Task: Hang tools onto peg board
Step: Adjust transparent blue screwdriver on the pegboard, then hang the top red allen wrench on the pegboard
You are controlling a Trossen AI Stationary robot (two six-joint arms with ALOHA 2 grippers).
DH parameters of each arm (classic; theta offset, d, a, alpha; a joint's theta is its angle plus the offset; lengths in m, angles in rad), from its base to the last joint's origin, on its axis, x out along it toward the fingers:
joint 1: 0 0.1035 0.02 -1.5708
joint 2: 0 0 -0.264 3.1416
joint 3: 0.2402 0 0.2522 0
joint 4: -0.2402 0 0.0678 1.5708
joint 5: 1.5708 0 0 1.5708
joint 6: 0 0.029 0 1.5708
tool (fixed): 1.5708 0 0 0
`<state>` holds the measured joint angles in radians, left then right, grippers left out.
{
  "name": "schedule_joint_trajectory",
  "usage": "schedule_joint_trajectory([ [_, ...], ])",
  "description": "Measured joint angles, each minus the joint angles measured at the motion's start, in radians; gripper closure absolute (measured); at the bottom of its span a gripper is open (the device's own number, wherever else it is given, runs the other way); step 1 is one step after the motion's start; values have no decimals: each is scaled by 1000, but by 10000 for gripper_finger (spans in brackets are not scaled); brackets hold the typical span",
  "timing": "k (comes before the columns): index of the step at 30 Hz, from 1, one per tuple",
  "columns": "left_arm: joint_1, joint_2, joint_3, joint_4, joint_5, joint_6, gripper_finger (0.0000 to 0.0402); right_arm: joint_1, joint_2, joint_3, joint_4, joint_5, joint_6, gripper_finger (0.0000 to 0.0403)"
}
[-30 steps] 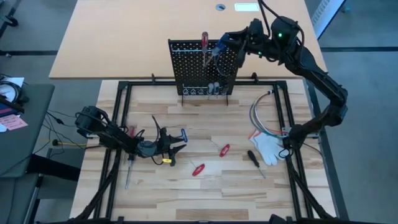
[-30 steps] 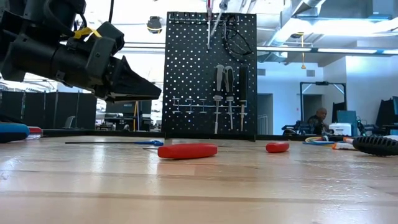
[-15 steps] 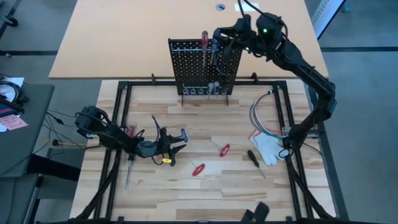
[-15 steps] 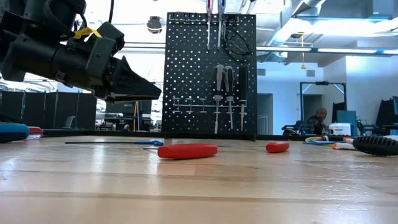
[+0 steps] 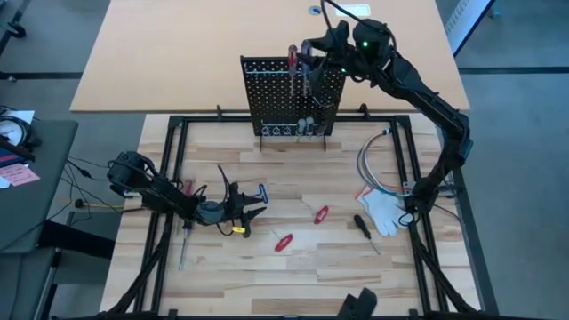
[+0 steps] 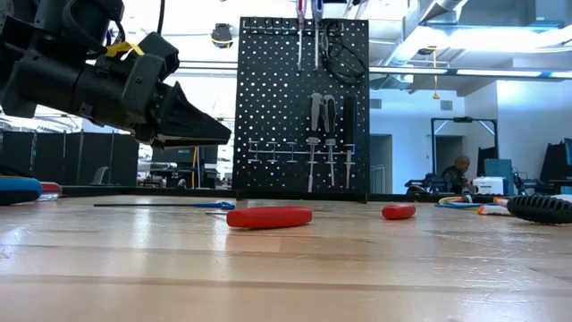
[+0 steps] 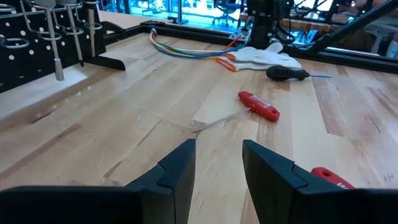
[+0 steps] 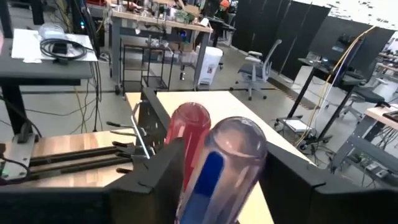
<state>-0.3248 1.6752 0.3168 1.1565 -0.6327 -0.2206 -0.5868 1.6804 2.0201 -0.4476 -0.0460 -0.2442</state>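
Blue-cored clear screwdriver handle (image 8: pixel 225 163) sits between the right end effector (image 8: pixel 221 177) fingers at the peg board (image 5: pixel 292 93) top, beside a hung red screwdriver (image 8: pixel 186 124); fingers look parted, grip unclear. Risk: release before the shaft seats, tool drops behind the board or knocks the red one. Left end effector (image 7: pixel 217 168) hovers half-open, empty, over the counter (image 5: pixel 293 213) near loose red screwdrivers (image 5: pixel 283 242).

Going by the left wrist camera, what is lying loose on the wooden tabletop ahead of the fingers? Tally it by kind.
Red-handled screwdrivers: 2
Black-handled screwdriver: 1
White fabric glove: 1
Coiled bundle of coloured cable: 1
Total: 5
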Motion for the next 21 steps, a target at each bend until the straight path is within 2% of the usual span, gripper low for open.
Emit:
schedule_joint_trajectory([
  [5, 0, 0, 0, 0, 26, -1, 274, 0, -52, 1, 0, 0, -4, 177],
  [14, 0, 0, 0, 0, 26, -1, 274, 5, -158, 0, -95, -4, -20, 173],
  [18, -9, 0, 0, 0, 26, -1, 274, 24, -235, 2, -226, -4, -34, 173],
  [21, -19, 0, 0, 0, 26, 3, 274, 82, -285, -24, -371, -4, -34, 179],
])
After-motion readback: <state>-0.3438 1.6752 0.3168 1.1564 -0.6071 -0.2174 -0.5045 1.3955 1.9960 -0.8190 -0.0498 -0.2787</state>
